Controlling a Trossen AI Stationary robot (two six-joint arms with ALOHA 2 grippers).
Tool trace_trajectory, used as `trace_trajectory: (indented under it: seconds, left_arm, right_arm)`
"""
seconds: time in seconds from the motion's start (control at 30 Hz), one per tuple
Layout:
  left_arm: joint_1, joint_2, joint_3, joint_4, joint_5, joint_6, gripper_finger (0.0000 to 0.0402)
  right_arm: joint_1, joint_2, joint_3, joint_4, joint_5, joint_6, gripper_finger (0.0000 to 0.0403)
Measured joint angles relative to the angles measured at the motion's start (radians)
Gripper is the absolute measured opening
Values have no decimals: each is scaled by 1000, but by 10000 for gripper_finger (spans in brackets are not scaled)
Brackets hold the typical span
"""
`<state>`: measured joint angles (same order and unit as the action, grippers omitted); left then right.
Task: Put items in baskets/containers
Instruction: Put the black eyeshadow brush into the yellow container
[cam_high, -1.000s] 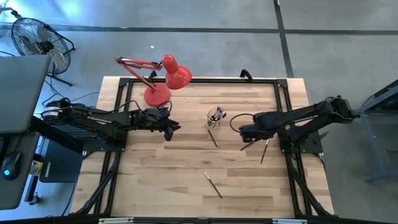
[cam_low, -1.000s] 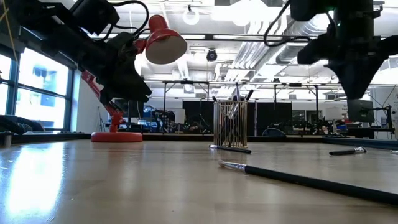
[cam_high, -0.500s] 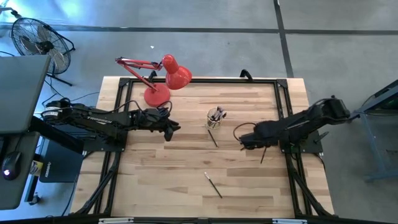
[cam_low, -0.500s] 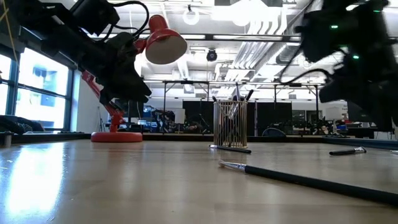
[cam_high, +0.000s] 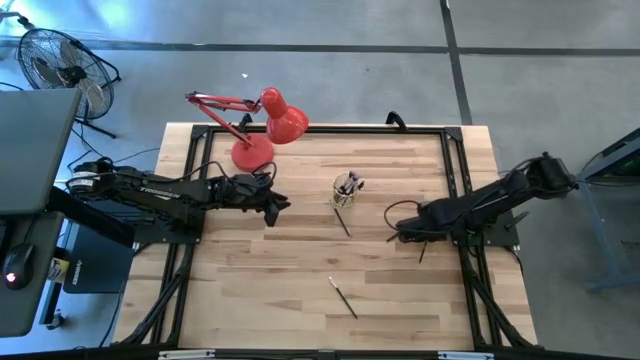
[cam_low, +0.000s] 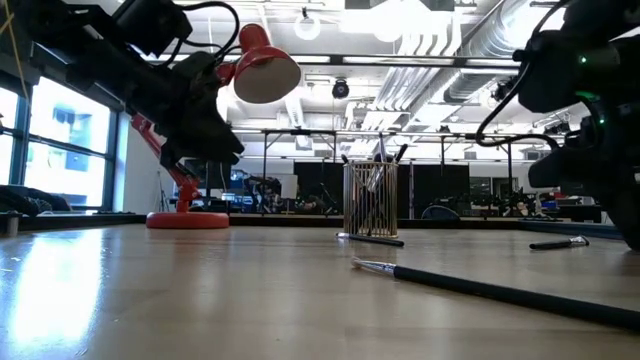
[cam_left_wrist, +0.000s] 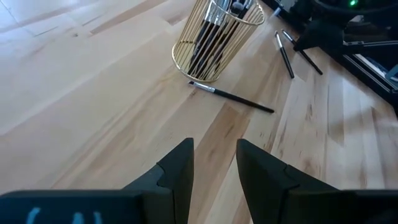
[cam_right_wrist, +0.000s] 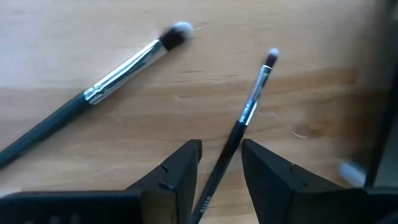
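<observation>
A gold wire cup stands upright near the table's middle with several dark brushes in it. My right gripper is low over the table to the cup's right, open. In the right wrist view its fingers stand on either side of a thin brush's handle without touching it. A thicker brush lies flat beside that one. Another brush lies by the cup's foot, and one more lies toward the near edge. My left gripper hovers open left of the cup.
A red desk lamp stands at the far left of the table, its round base on the wood. Black frame rails run along the table's edges. Bare wood but for one brush lies between the cup and the near edge.
My right gripper has moved down close to the table and a little toward the near edge, ending over the two brushes on the right. The brushes and the cup lie as before.
</observation>
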<state>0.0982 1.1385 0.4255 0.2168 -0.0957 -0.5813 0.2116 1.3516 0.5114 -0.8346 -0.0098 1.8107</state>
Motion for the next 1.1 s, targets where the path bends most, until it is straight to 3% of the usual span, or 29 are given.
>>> trace_trajectory:
  seconds: [0.27,0.4,0.53,0.73,0.87,1.1]
  left_arm:
    - [0,0,0,24,-1,0,119]
    - [0,0,0,24,-4,-4,119]
    - [0,0,0,23,-10,-6,119]
    - [0,0,0,28,-17,-24,119]
    - [0,0,0,28,-11,-25,119]
    - [0,11,0,66,43,-25,119]
  right_arm:
    - [18,6,16,20,-1,-120,13]
    - [46,6,25,28,-10,-169,23]
    - [86,13,62,28,5,-220,7]
    - [120,12,113,194,5,-292,4]
    - [126,10,114,335,64,-322,3]
    - [125,10,114,422,153,-423,2]
